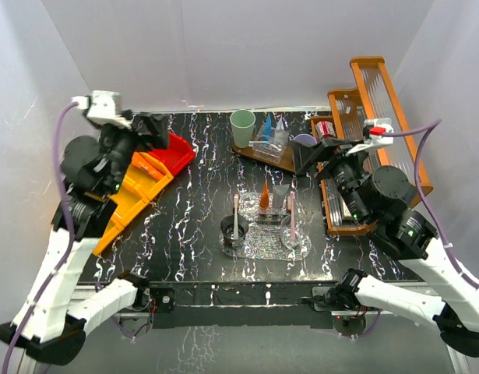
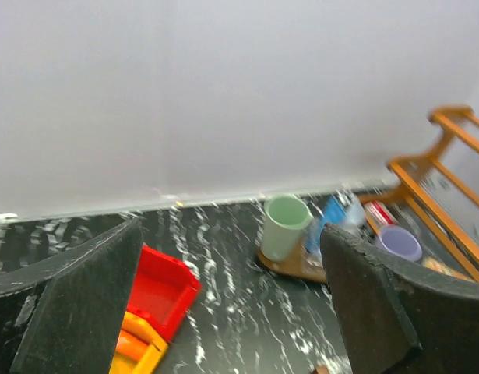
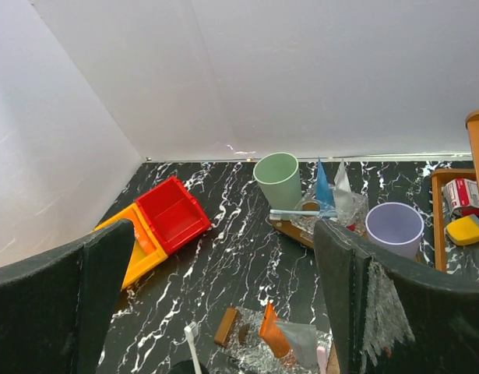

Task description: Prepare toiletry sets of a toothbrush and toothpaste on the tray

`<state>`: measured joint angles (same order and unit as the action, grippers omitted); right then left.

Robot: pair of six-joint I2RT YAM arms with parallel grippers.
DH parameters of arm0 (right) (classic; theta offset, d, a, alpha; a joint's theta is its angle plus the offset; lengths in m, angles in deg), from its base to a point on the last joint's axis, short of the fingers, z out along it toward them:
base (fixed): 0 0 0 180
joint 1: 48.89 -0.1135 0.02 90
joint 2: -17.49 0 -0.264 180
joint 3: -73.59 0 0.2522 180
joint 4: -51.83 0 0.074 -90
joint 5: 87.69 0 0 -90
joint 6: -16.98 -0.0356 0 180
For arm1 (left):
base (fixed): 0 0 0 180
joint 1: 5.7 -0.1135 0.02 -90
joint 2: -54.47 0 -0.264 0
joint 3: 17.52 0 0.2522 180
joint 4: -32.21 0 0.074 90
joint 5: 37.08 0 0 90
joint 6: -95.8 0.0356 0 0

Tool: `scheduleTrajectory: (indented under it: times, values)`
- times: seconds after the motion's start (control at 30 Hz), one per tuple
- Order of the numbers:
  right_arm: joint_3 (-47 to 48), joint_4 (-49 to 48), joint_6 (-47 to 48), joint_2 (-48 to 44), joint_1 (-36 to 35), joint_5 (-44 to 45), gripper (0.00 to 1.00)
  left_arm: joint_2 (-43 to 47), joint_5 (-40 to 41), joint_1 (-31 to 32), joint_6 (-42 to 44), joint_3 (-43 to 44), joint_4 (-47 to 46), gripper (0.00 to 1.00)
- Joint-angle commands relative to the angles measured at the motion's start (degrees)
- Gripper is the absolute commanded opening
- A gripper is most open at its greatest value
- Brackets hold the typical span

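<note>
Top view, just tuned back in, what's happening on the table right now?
Neither arm holds anything. The left hand hangs open over the red bin; the right hand is open near the wooden rack. On the foil tray stand a dark cup and a clear glass, each holding a toothbrush, with an orange tube by them. The green cup, blue tubes and lilac cup wait at the back.

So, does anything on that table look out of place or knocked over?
One pale toothbrush lies flat by the green cup on the rear wooden tray, while the two near toothbrushes stand upright in glasses.
</note>
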<state>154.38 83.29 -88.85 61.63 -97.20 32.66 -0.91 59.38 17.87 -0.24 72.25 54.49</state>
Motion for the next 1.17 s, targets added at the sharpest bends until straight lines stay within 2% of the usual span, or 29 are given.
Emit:
scheduleTrajectory:
  times: [0.0,0.2,0.33,0.43,0.5,0.53,0.67,0.93,1.13]
  values:
    - [4.89,-1.09,4.37,2.60,-0.09,1.72,0.98,7.05,15.44,-0.28,4.29,-0.59,-0.74,0.96]
    - [5.56,-2.22,5.38,4.80,-0.09,2.47,0.98,9.29,12.11,-0.28,3.97,-0.89,2.12,0.96]
    - [5.21,-2.54,5.05,5.55,-0.11,2.67,0.99,1.46,8.76,-0.28,0.53,6.48,13.19,0.95]
    - [4.65,-3.16,4.96,5.51,-0.10,2.50,0.98,-5.17,11.92,-0.28,-5.66,11.58,20.47,0.85]
    - [4.48,-3.36,4.96,5.59,-0.11,2.66,0.98,-6.67,13.97,-0.24,-6.99,13.00,22.74,0.88]
    - [4.44,-3.44,4.86,5.68,-0.11,2.77,0.98,-6.09,15.52,-0.30,-7.42,12.07,22.06,0.93]
    - [4.52,-3.65,4.89,6.03,-0.11,2.65,0.98,-0.97,16.71,-0.28,-4.61,6.58,14.85,0.99]
    - [4.43,-3.80,4.90,6.51,-0.11,3.05,0.98,2.72,20.19,-0.30,-2.45,4.85,11.18,0.99]
    - [3.86,-4.33,4.85,6.46,-0.08,3.13,0.98,4.57,18.75,-0.28,-1.64,3.65,9.77,0.99]
